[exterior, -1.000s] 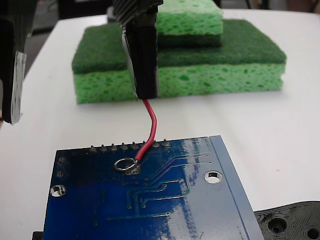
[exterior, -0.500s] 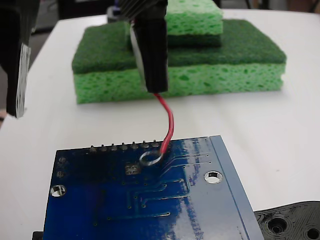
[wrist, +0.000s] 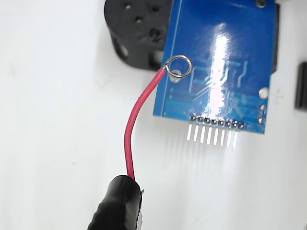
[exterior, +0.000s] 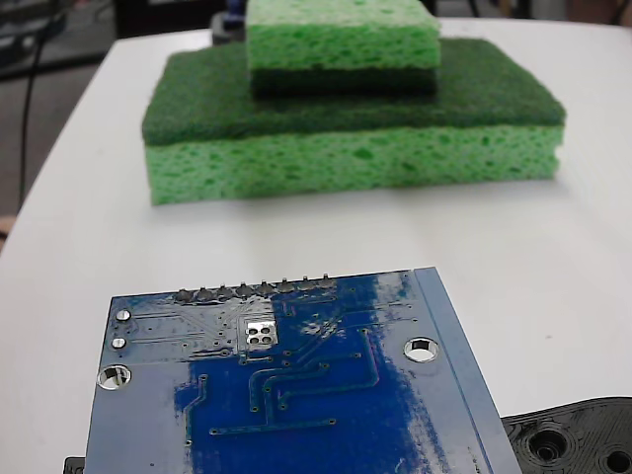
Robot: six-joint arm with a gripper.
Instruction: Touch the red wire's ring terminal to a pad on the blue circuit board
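Observation:
In the wrist view the red wire [wrist: 129, 139] curves up from the gripper's black finger [wrist: 117, 203] at the bottom edge. Its ring terminal [wrist: 179, 66] lines up with the left edge of the blue circuit board [wrist: 225, 62], over a mounting hole. The fixed view shows the blue circuit board [exterior: 296, 415] lying bare, with a silver pad [exterior: 260, 333] and no wire, ring or gripper, so the ring hangs well above it. The gripper's fingers show only in the wrist view. The wire still hangs from the gripper.
A stack of green sponges [exterior: 355, 128] stands behind the board. A black plastic part with holes [exterior: 573, 439] lies at the board's corner, and the same black part [wrist: 136, 28] shows in the wrist view. Solder bumps [exterior: 257, 290] line the board's far edge.
The gripper with the wire slid the ring right across the board, then rose out of the fixed view. The board now lies uncovered.

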